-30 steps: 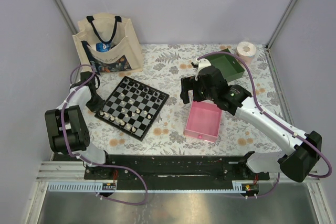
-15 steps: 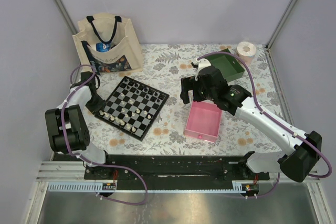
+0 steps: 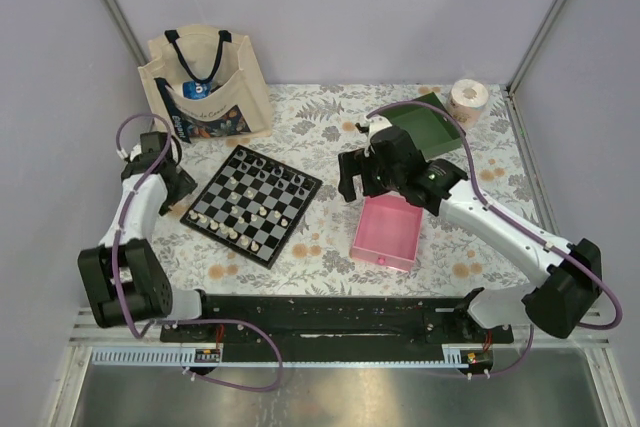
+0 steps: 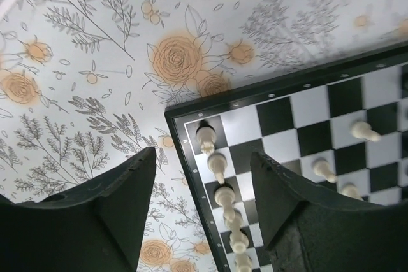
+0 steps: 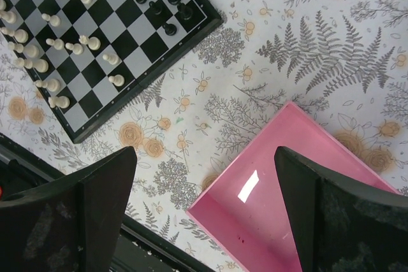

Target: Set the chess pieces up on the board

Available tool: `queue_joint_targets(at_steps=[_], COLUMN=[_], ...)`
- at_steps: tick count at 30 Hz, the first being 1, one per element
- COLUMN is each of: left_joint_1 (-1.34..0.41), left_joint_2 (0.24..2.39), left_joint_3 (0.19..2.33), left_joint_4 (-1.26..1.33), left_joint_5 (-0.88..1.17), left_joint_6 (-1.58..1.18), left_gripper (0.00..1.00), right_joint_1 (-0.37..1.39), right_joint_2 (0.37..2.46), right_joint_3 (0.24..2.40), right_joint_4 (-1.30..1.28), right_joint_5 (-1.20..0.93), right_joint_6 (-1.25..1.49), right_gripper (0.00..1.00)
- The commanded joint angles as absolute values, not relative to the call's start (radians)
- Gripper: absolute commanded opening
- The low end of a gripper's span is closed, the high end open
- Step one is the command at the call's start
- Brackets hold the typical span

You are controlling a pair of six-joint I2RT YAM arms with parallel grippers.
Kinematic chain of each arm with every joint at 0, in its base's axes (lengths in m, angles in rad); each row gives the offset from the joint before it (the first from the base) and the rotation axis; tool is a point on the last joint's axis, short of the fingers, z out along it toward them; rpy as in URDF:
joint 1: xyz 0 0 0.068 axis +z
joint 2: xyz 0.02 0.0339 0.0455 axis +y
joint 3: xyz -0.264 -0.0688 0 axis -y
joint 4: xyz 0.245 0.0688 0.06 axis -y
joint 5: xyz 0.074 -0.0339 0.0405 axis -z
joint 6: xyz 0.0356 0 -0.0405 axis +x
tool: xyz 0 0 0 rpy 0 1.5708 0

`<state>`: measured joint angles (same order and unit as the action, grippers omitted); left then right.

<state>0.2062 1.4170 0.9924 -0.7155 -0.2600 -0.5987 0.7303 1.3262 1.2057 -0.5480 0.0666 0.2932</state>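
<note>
- Since 1 s ago: L arm (image 3: 135, 209) has swung up & back toward the worktop's (image 3: 330, 119) far-left part. L gripper (image 4: 203, 157) has gone from clenched to released. R arm (image 3: 492, 224) has edged slightly left & toward the far edge.
- L gripper now: jaws apart, nothing btw them. It looks down on the corner of the board (image 3: 294, 228) nearest the worktop's left edge.
- R gripper (image 5: 205, 154): jaws spread wide, nothing held. It hangs over the worktop btw the board & the pink tray (image 5: 319, 164).
- Board: lies flat, turned cornerwise, left of the worktop's centre.
- All visible chess pieces (image 5: 92, 42) stand on the board.
- Cream ones (image 4: 218, 162) mostly run in a line along the side facing the L arm, starting at that corner, w/ several on squares further in.
- Black ones (image 5: 169, 28) bunch along the opposite side, toward the worktop's centre.
- Exact square of each pc: too small to tell from the top view.
- Pink tray: right of centre, well apart from the board, near the R gripper.
- Green tray (image 3: 432, 129): toward the far-right corner, beyond the R arm.
- Paper roll (image 3: 468, 97): at the far-right corner, just beside the green tray.
- Tote bag (image 3: 205, 82): upright at the far-left corner, behind the board.
</note>
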Motion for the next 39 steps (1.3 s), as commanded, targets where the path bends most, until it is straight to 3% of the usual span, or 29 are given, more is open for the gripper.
queue_joint_targets(at_steps=[1,7,13,17,21,27,39], left_joint_1=[0.204,0.146,0.101,0.104,0.127,0.239,0.259], left_joint_2=[1.257,1.174,1.167,1.131,1.112,1.108,1.091], left_joint_3=[1.008,1.026,1.051,1.051,1.058,1.052,1.042], left_joint_4=[-0.672,-0.630,-0.713,-0.730,-0.742,-0.735,-0.727], left_joint_5=[-0.252,-0.031,-0.086,-0.167,-0.222,-0.164,-0.117], left_joint_6=[-0.542,-0.379,-0.307,-0.296,-0.319,-0.393,-0.413], left_gripper=[0.66,0.74,0.82,0.99,0.99,0.99,0.99], right_joint_1=[0.723,0.724,0.735,0.793,0.845,0.897,0.982], right_joint_2=[1.371,1.426,1.552,1.663,1.797,2.005,2.364], right_joint_3=[1.244,1.275,1.330,1.440,1.575,1.782,2.261], right_joint_4=[-0.549,-0.535,-0.505,-0.534,-0.557,-0.590,-0.793], right_joint_5=[0.005,-0.122,-0.227,-0.186,-0.147,-0.072,0.029], right_joint_6=[0.301,0.328,0.379,0.351,0.350,0.342,0.288], right_gripper=[1.00,0.94,0.86,0.82,0.80,0.68,0.63])
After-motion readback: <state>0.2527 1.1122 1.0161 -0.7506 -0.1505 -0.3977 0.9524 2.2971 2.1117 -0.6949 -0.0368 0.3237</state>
